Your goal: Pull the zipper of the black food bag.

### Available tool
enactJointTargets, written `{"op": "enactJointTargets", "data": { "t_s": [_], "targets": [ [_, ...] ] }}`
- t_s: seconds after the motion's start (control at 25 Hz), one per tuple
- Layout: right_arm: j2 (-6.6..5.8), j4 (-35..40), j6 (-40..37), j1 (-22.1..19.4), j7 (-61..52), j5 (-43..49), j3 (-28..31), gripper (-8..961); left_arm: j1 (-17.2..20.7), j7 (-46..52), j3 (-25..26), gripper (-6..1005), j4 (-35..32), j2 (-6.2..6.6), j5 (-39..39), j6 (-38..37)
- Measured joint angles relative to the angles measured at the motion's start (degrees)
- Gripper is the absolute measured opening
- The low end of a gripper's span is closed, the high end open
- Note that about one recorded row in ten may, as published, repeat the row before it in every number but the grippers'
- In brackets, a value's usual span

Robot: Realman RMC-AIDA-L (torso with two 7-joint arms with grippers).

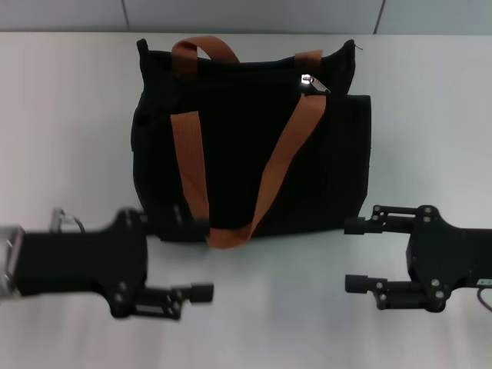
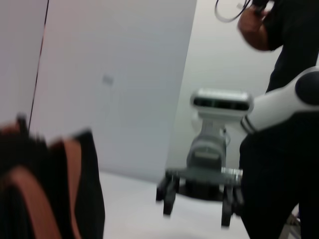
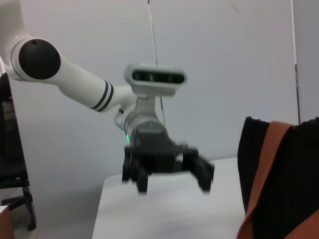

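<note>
The black food bag [image 1: 246, 146] stands on the white table in the middle of the head view, with an orange-brown strap handle [image 1: 189, 165] hanging down its front. The silver zipper pull [image 1: 310, 81] sits on the top edge, toward the bag's right end. My left gripper [image 1: 192, 257] is open, low at the bag's front left corner, one finger close against the bag. My right gripper [image 1: 352, 255] is open, just off the bag's front right corner. The bag also shows in the left wrist view [image 2: 89, 199] and in the right wrist view [image 3: 299, 164].
The white table [image 1: 430, 115] runs out on both sides of the bag. A person in black [image 2: 284, 164] stands beyond the table in the left wrist view. That view shows my right gripper [image 2: 197, 199] farther off; the right wrist view shows my left gripper [image 3: 172, 181].
</note>
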State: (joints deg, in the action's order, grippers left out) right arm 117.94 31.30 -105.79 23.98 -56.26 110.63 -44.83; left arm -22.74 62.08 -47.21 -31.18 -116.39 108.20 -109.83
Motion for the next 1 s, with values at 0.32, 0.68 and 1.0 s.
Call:
{"op": "enactJointTargets", "data": {
  "t_s": [0.32, 0.68, 1.0],
  "targets": [
    [1.04, -1.7, 2.1, 0.4, 1.6, 1.9, -0.8, 703, 0.0, -6.1, 0.0, 805, 7.0, -0.37, 3.5, 5.9],
    [1.06, -3.1, 2.7, 0.8, 2.3, 2.2, -0.8, 703, 0.1, -6.3, 0.1, 805, 7.2, -0.24, 3.4, 5.5],
    [1.06, -3.2, 3.1, 0.8, 2.4, 2.3, -0.8, 703, 0.1, -6.3, 0.0, 805, 7.2, -0.23, 3.2, 5.3]
  ]
}}
